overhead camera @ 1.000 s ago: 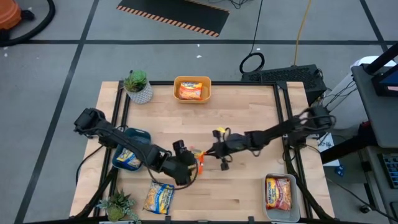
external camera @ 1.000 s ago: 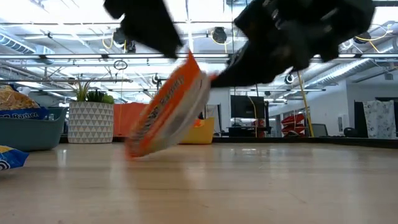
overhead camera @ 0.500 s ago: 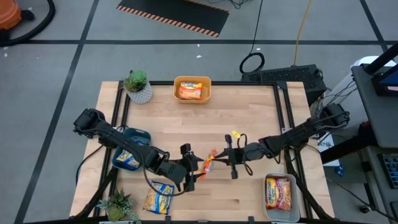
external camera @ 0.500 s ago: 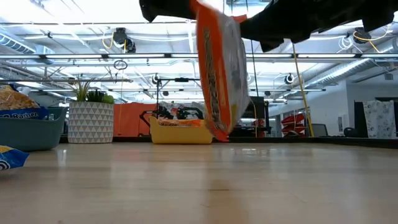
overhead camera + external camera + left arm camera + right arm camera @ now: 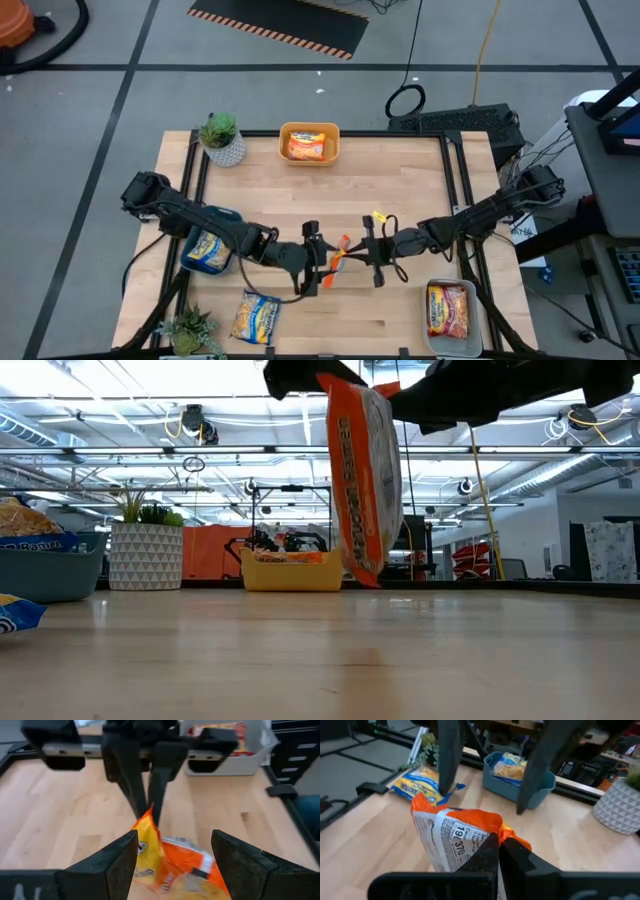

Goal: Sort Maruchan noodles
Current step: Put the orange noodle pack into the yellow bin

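An orange Maruchan packet (image 5: pixel 338 256) hangs in mid-air over the middle of the table, near its near edge. My right gripper (image 5: pixel 352 255) reaches in from the right and is shut on the packet. My left gripper (image 5: pixel 322 268) comes from the left and is open. Its two fingers stand on either side of the packet (image 5: pixel 170 865) without touching it. In the low view the packet (image 5: pixel 365 480) hangs upright, well above the wood. A blue-and-yellow packet (image 5: pixel 255 318) lies flat near the near edge. My right gripper (image 5: pixel 498 845) pinches the packet's crimped upper end (image 5: pixel 509 834) between its two fingers (image 5: pixel 142 790). They come slanting down from the table's right. The packet hangs upright below them, its lower end (image 5: pixel 365 572) clear of the table.
A yellow bin (image 5: pixel 309 131) at the far edge holds an orange packet. The blue bin (image 5: pixel 226 217) on the left holds blue-and-yellow packets, and the clear bin (image 5: pixel 474 318) at the near right holds a red one. Potted plants stand at the far-left (image 5: pixel 222 137) and near-left (image 5: pixel 190 330) corners.
My right gripper has risen and drawn back toward the table's right with the packet. The packet was tilted with its lower end near the wood; now it hangs upright and clear. My left gripper has followed it toward the right.
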Tool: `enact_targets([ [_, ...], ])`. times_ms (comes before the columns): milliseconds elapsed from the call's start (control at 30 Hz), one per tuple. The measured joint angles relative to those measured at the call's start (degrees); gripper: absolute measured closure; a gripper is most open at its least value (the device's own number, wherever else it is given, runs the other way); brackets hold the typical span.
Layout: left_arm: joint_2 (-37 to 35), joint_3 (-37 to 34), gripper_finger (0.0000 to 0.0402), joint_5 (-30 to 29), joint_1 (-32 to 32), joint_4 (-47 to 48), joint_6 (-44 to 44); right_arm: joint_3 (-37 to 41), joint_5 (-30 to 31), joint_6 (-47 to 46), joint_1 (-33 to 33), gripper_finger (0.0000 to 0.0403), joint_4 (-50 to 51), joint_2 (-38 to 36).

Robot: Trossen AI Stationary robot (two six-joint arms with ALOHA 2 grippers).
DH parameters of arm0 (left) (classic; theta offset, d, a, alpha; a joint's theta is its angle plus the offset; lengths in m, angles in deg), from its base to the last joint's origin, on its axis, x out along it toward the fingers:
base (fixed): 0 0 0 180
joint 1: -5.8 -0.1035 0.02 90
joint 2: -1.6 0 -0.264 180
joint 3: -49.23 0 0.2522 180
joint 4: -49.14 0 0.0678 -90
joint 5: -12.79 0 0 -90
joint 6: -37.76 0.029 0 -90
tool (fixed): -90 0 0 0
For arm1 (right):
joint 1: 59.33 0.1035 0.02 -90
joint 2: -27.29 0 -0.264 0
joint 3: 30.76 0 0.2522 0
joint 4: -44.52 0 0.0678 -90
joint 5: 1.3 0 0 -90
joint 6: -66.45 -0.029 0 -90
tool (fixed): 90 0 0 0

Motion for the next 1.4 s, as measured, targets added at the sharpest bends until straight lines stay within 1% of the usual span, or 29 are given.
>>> enact_targets([
  [100, 0.0, -0.1, 0.0135, 0.9, -1.8, -0.1, 0.2, 0.0, -0.3, 1.0, -0.8, 0.0403, 3.0, -3.2],
  [167, 0.0, -1.2, 0.0121, 2.7, -3.1, -1.9, 0.1, 0.0, -1.7, 1.1, -1.5, 0.0403, 5.8, -5.8],
  [233, 0.0, -3.2, 0.0104, 5.0, -4.4, -5.4, 0.2, 0.0, -3.1, 1.3, -1.9, 0.0403, 9.5, -8.5],
  [367, 0.0, -7.9, 0.0075, 7.8, -7.1, -14.9, 0.3, 0.0, -4.6, 3.1, -2.8, 0.0403, 12.8, -13.0],
  [500, 0.0, -10.9, 0.0069, 8.7, -9.7, -19.6, 1.2, 0.0, -7.8, 5.6, -4.3, 0.0403, 13.5, -15.7],
  [633, 0.0, -11.0, 0.0068, 13.5, -11.5, -22.7, 4.1, 0.0, -10.7, 7.8, -6.5, 0.0403, 13.1, -17.1],
  [767, 0.0, -10.9, 0.0068, 17.6, -13.0, -25.0, 6.6, 0.0, -12.1, 9.9, -9.2, 0.0403, 13.5, -17.2],
  [1033, 0.0, -10.1, 0.0068, 18.3, -18.0, -24.8, 9.0, 0.0, -12.0, 13.7, -15.5, 0.0403, 13.5, -17.2],
  [1100, 0.0, -10.1, 0.0068, 15.9, -19.3, -24.8, 9.4, 0.0, -11.6, 14.2, -17.1, 0.0403, 13.5, -17.2],
  [1200, 0.0, -10.1, 0.0068, 12.3, -20.4, -24.1, 8.3, -0.1, -8.2, 13.6, -19.1, 0.0403, 14.5, -17.2],
  [1300, 0.0, -10.1, 0.0068, 11.4, -20.9, -23.5, 6.5, -0.1, -3.1, 12.0, -20.2, 0.0403, 18.2, -17.2],
  [1400, 0.0, -10.1, 0.0068, 10.0, -20.5, -23.7, 5.1, -0.1, 0.2, 9.9, -20.6, 0.0403, 21.8, -17.1],
])
